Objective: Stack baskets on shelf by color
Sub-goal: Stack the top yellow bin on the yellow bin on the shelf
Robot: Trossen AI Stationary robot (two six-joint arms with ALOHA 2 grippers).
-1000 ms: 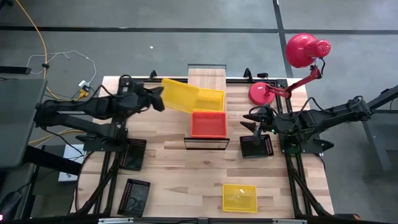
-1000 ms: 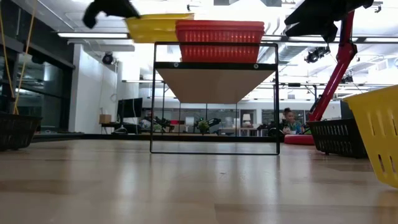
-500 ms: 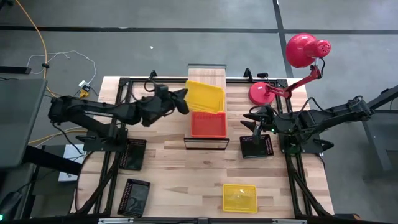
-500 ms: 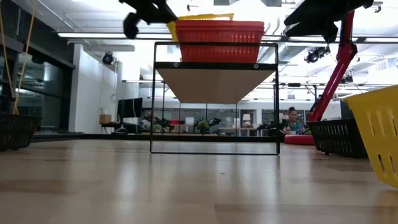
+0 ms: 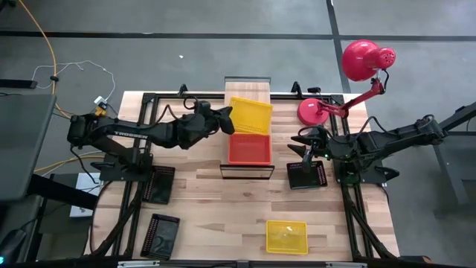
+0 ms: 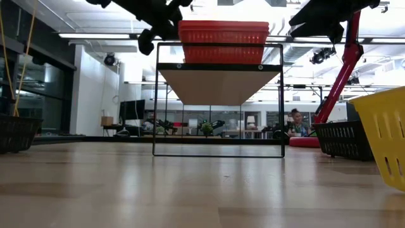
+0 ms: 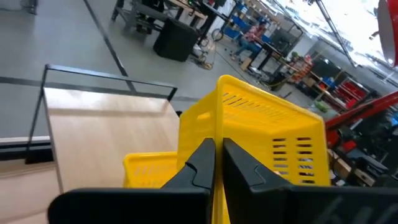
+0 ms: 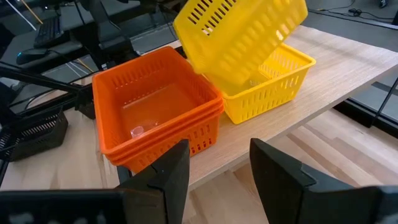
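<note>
My left gripper [image 5: 227, 117] [image 7: 217, 152] is shut on a yellow basket [image 5: 251, 115] [image 8: 239, 31]. It holds that basket tilted over the far part of the shelf [image 5: 246, 88] [image 7: 106, 130]. Right below it another yellow basket [image 8: 273, 81] rests by its base on the shelf. Next to that one, on the near part, stands a stack of orange baskets [image 5: 249, 149] [image 8: 155, 115] [image 6: 223, 41]. To the shelf's right my right gripper [image 5: 301, 145] [image 8: 217, 155] waits open, with nothing between its fingers. My left gripper pinches the held basket's side wall at its rim [image 7: 219, 121], one finger inside the basket and one outside. The fingers come about level from the table's left. The basket is lifted clear and tilted above the yellow basket on the shelf.
A black basket [image 5: 306, 175] sits under my right gripper. Two more black baskets [image 5: 158, 184] [image 5: 160, 234] lie at the table's left, and a yellow basket [image 5: 286, 237] lies near the front edge. A red lamp [image 5: 357, 74] stands at the back right.
My left gripper has gone toward the table's right edge and a little down with the yellow basket. The basket has come from left of the shelf to over the shelf's far part, still tilted and clear.
</note>
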